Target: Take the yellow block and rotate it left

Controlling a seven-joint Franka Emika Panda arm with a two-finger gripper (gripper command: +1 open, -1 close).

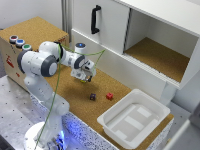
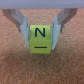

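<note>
In the wrist view the yellow block point(image 2: 41, 39) is a small bright cube with a black "N" and a line on the face toward the camera. It sits between the two grey fingers point(image 2: 20, 23) of my gripper point(image 2: 41, 34), which is shut on it, with cork surface beneath. The exterior view shows my gripper point(image 1: 84, 75) low over the cork counter point(image 1: 65, 87), toward the view's left. There the block shows as a small yellow patch. I cannot tell whether the block touches the cork.
A dark purple cube point(image 1: 92, 96) and a red cube point(image 1: 109, 96) lie on the cork to the exterior view's right of the gripper. Further right stands a white tub point(image 1: 134, 119). Behind is a white cabinet point(image 1: 150, 30) with an open compartment. A button box point(image 1: 20, 42) stands at left.
</note>
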